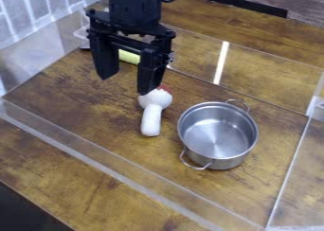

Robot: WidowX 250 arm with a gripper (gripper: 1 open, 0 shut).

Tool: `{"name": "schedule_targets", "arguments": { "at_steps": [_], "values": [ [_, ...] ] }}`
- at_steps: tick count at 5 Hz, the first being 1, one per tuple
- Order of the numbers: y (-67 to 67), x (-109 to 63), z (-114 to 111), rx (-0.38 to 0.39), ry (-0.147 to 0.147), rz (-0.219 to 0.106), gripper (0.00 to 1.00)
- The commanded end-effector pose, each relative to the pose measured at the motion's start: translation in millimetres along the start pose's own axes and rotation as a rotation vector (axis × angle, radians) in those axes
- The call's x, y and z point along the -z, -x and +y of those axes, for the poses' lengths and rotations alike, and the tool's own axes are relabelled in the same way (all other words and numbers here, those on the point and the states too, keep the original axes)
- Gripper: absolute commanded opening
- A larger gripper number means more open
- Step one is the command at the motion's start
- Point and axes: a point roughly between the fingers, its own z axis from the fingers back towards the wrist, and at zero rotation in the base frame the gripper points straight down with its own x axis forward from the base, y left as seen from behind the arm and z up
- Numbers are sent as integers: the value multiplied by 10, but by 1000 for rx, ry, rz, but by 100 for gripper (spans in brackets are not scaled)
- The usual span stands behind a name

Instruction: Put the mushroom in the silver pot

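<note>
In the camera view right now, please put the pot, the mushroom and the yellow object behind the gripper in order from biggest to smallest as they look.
1. silver pot, clearly the largest.
2. mushroom.
3. yellow object, smallest in view, but the gripper partly hides it and it lies farther away, so its place after the mushroom is uncertain.

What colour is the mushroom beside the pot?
White, with a red spot at its top end; the mushroom shows in the camera view.

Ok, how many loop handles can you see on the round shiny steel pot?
2. One loop handle sits at the near-left rim of the round shiny steel pot; the other loop handle is at the far rim. None appears hidden.
</note>
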Motion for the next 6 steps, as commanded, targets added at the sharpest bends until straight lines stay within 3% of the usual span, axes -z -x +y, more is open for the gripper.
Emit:
{"name": "schedule_targets", "arguments": {
  "at_steps": [1,2,6],
  "values": [
    [-50,108,-3,-42,6,16,100],
    [-154,260,-16,-95,16,20,100],
    [-465,738,31,-143,55,35,100]
  ]
}}
